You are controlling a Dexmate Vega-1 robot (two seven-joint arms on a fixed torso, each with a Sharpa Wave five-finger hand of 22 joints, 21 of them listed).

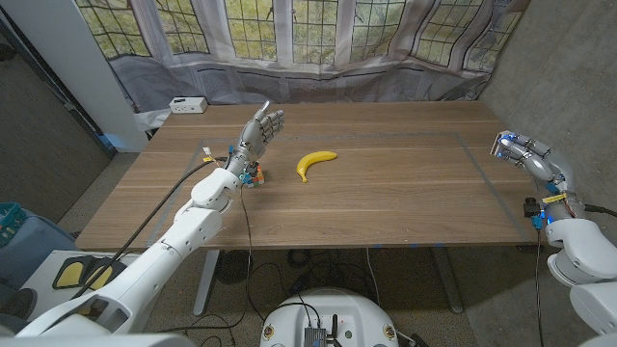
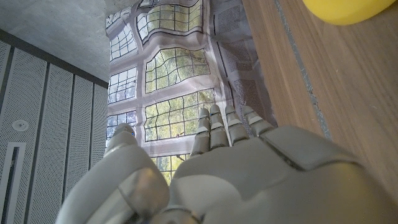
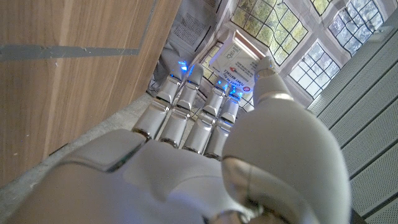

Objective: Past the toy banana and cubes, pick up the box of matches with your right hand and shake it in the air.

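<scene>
Left arm's stretched out over the desk (image 1: 386, 207) from the bottom left corner, left hand (image 1: 261, 129) raised w/ fingers (image 2: 219, 127) straight and close together, thumb off to the side, holding nothing. Right arm's bent up at the right edge of the desk, right hand (image 1: 518, 150) lifted in the air, fingers (image 3: 186, 106) and thumb pinching the box of matches (image 3: 234, 67). Blue lights glowing on those fingers.

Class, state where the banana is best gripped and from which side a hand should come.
Probably its thick middle, from above: the banana lies flat on the table, curving, with tapering ends, so a grip can close across its narrow width.
</scene>
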